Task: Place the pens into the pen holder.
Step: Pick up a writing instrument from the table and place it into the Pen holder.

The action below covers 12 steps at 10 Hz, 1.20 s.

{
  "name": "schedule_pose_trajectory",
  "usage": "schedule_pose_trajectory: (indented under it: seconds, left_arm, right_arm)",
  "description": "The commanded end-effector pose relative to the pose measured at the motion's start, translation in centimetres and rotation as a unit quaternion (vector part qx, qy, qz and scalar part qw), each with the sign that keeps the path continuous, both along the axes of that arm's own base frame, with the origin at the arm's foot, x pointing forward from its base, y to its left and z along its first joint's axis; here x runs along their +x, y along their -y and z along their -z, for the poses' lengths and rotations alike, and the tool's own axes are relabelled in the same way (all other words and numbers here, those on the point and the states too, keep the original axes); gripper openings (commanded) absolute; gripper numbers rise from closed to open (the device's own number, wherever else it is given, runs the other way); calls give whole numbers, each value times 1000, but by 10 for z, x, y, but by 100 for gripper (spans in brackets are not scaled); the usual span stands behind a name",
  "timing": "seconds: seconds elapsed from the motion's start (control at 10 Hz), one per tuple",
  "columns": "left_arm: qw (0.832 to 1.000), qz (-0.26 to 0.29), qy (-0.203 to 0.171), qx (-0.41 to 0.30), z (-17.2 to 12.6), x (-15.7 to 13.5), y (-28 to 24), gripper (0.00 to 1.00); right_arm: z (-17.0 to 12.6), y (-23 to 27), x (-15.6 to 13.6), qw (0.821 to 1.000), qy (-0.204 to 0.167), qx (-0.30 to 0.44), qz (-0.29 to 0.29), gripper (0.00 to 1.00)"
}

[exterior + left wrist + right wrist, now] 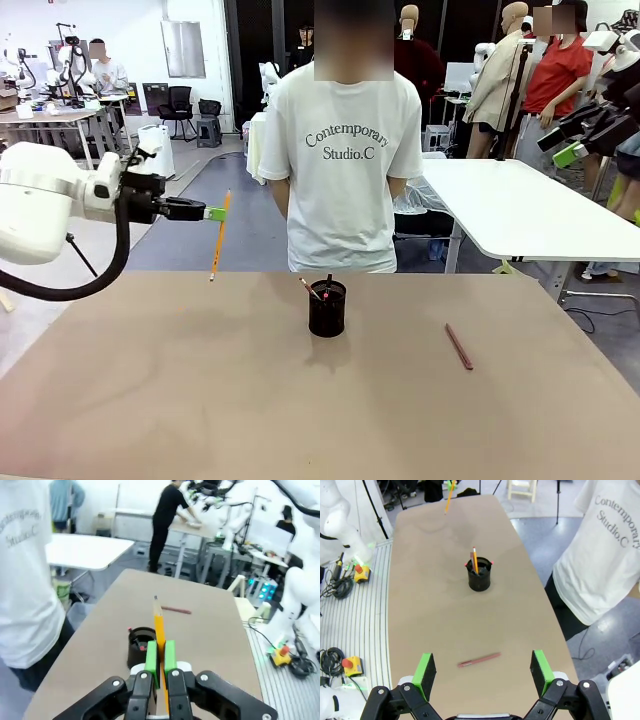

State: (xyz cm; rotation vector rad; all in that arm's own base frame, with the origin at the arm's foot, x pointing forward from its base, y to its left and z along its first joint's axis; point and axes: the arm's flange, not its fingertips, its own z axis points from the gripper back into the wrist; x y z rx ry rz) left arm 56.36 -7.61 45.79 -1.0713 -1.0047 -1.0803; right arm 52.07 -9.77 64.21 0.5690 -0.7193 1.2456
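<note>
Pen-sorting task, partly complete. The black mesh pen holder (327, 308) stands upright near the middle of the brown surface (180, 400), towards its far edge, and already contains pens. The right wrist view shows an orange pencil (475, 561) leaning inside it, with red-tipped ends at the rim, though how many pens are inside cannot be told. The left tool (214, 213) is clamped, its green pads (151, 662) pressed on a yellow-orange pencil (219, 238). It grips the pencil near the upper end, so the shaft hangs almost upright, point up, in the air above the far left part of the surface and well apart from the holder. In the left wrist view this pencil runs up between the pads, with the holder seen beyond and below it. The right tool (483, 666) has its jaws wide apart, holds nothing and is raised high above the right end of the surface. One reddish-brown pen (459, 346) lies flat on the surface to the right of the holder, well apart from it and touched by neither tool. Judged status: two items are left. The pencil in the air needs carrying over the holder's mouth and releasing, and the pen lying flat, not yet picked up, is on the right tool's side.
</note>
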Motion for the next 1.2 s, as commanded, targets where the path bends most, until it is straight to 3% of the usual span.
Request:
schedule_pose_trajectory:
  seconds: [0.0, 0.1, 0.6, 1.1]
  left_arm:
    - [999, 35, 30, -5, 4, -7, -3, 0]
    - [1000, 0, 0, 0, 0, 0, 0, 0]
    - [1000, 7, 7, 2, 4, -1, -1, 0]
    - [985, 109, 109, -80, 9, 18, 68, 0]
  right_arm:
    - [-1, -1, -2, 1000, 2, 2, -2, 100]
    - [-1, -1, -2, 1000, 2, 2, -2, 100]
    - [-1, -1, -2, 1000, 2, 2, -2, 100]
    - [-1, -1, -2, 1000, 2, 2, -2, 100]
